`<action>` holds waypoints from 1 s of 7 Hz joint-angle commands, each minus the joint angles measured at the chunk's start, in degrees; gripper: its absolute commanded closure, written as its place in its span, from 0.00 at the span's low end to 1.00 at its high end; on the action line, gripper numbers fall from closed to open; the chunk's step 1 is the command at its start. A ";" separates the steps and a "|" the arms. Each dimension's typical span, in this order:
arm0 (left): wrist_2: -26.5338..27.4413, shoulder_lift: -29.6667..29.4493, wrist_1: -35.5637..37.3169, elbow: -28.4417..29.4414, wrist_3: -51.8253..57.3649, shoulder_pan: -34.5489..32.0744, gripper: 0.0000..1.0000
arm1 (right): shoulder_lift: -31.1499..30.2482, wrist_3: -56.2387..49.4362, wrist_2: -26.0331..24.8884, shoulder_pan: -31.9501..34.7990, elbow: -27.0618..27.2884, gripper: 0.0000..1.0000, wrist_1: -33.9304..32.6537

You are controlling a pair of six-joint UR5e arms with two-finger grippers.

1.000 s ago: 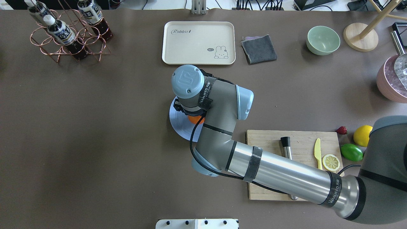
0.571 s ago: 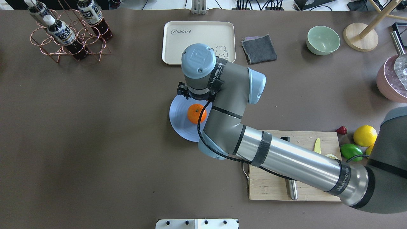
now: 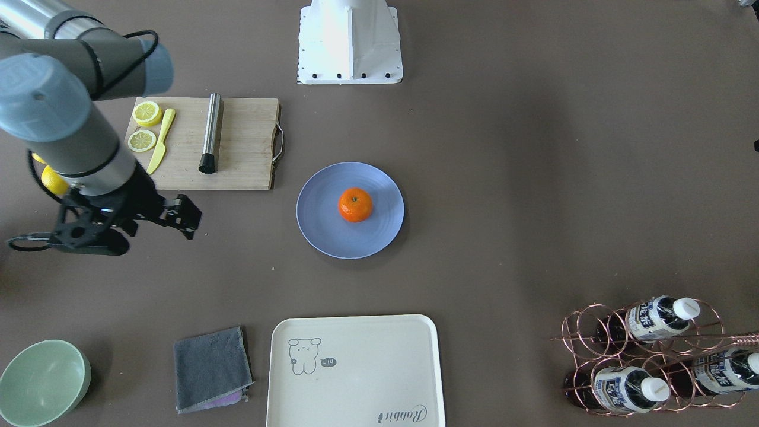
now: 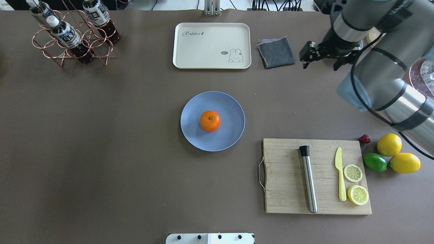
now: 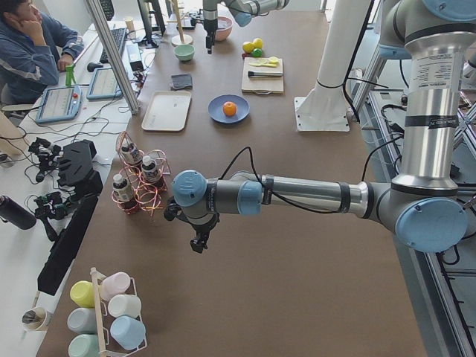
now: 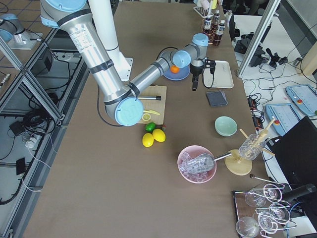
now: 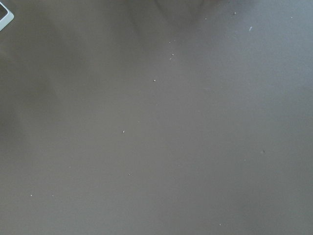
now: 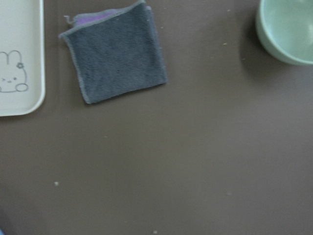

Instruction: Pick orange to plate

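Observation:
The orange [image 4: 210,121] rests near the middle of the blue plate [image 4: 230,108], stem dimple up, with nothing touching it. The front-facing view shows the same orange [image 3: 355,204] on the plate [image 3: 320,225]. My right gripper [image 4: 320,58] hangs far to the back right, well away from the plate, between the grey cloth and the green bowl. Its jaws stand apart and hold nothing. From the front, that gripper [image 3: 127,231] is beside the cutting board. My left gripper [image 5: 199,242] shows only in the exterior left view, low over bare table, and I cannot tell its state.
A cream tray [image 4: 212,45] and grey cloth [image 4: 276,52] lie behind the plate. A cutting board [image 4: 288,189] holds a metal rod, a yellow knife and lemon slices. Lemons [image 4: 389,144] and a lime [image 4: 374,162] lie beside it. A bottle rack [image 4: 73,37] stands back left, a green bowl [image 3: 41,382] back right.
My right arm has lifted off the plate and swung away to the back right. The orange, once under the gripper, now lies free on the plate.

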 commanded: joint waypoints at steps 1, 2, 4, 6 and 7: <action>4.34 -1.33 5.14 0.10 -0.07 0.07 0.02 | -8.33 -23.39 1.17 10.82 3.01 0.00 -7.60; 4.35 -0.73 5.07 0.10 -0.07 -0.19 0.02 | -12.81 -34.00 2.82 16.09 2.49 0.00 -7.43; 4.27 -1.07 4.98 0.10 -0.07 -0.20 0.02 | -20.38 -52.92 7.48 26.29 -2.66 0.00 -7.17; 4.18 -1.07 4.90 0.02 -0.07 -0.20 0.02 | -21.63 -60.21 6.37 30.98 -12.24 0.00 -5.51; 4.18 -0.99 4.90 0.10 -0.16 -0.20 0.02 | -24.43 -59.78 5.40 32.12 -13.76 0.00 0.25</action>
